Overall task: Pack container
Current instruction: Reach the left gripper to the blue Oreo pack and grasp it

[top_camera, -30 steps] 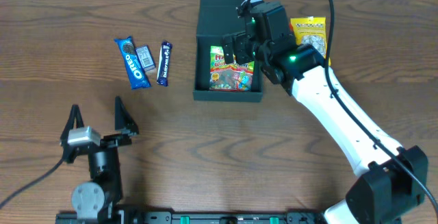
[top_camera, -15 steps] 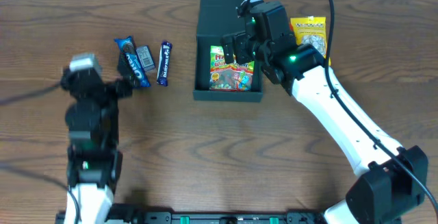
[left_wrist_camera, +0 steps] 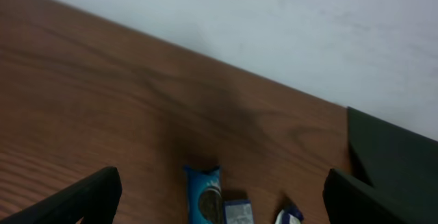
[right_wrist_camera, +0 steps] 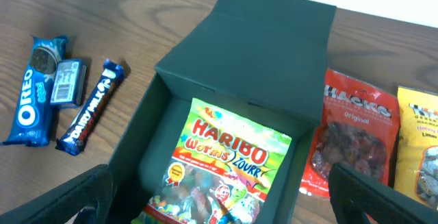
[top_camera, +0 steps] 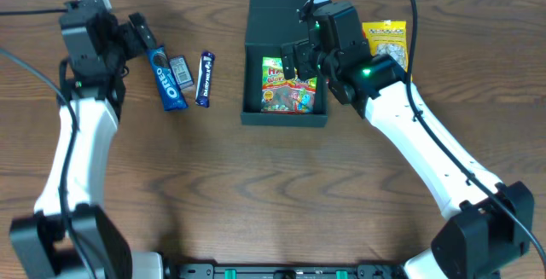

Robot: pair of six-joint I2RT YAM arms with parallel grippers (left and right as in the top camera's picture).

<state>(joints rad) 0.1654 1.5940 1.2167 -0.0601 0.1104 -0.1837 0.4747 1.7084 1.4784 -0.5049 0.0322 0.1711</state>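
Overhead view: the container (top_camera: 284,119) sat open, lid back, a Haribo bag (top_camera: 290,87) inside; right gripper (top_camera: 294,61) hung spread and empty above it, left gripper (top_camera: 141,33) spread beside the Oreo pack (top_camera: 167,81), likely lining up a grasp

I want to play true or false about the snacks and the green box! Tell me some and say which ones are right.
1. The container has its lid open. True.
2. The Haribo packet lies on the table beside the container. False: it lies inside the container.
3. The Oreo packet lies on the table, outside the container. True.
4. The left gripper holds the Dairy Milk bar. False: it is open and empty, near the Oreo packet; the Dairy Milk bar lies on the table.
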